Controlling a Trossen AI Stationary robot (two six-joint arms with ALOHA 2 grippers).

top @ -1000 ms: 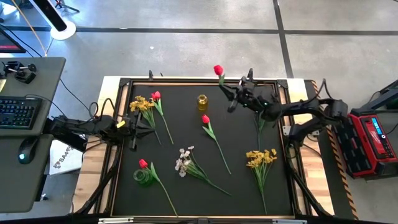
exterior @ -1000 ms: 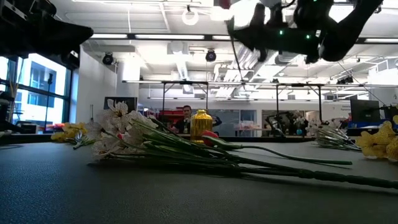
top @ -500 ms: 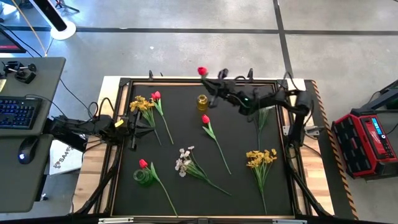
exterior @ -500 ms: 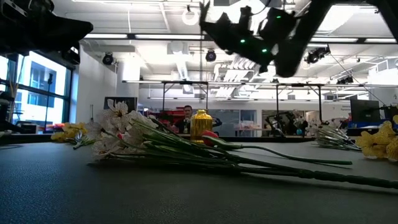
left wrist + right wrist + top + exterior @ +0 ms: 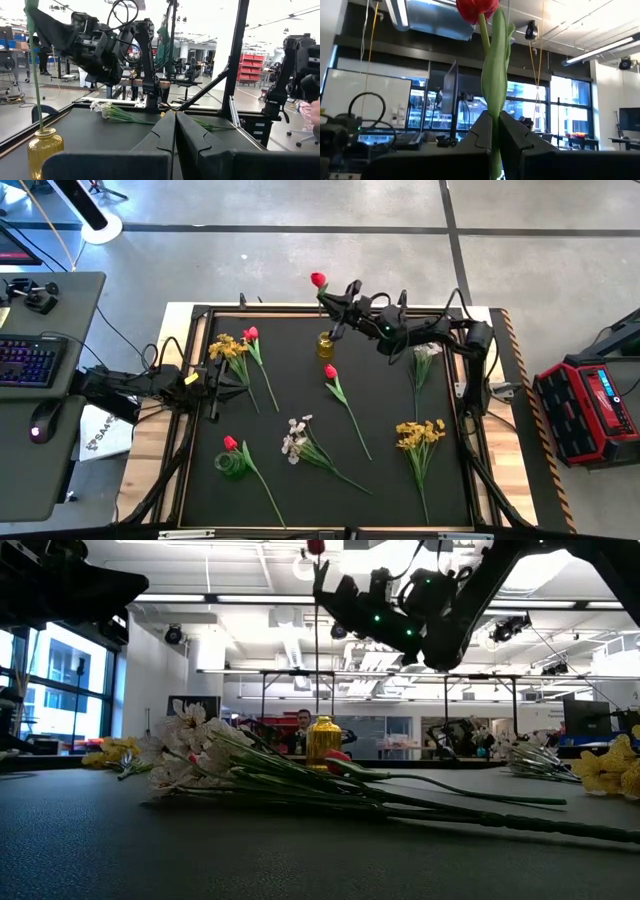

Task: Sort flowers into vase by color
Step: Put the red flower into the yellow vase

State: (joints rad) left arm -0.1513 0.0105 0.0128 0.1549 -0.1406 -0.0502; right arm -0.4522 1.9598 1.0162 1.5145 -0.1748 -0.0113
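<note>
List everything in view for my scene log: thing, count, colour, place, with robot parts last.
Held tulip: one, red, upright in the right jaws, stem end at the yellow vase's mouth.
Yellow vase: one, amber glass, far middle of the mat.
Green vase: one, near left, a red tulip by it.
Loose red tulips: two, far left and centre.
Yellow bunches: two, far left and near right.
White sprays: two, near centre and far right.
Mat: one, black.
Right gripper: shut on the tulip, above the yellow vase.
Left gripper: shut, waiting at the left edge.
</note>
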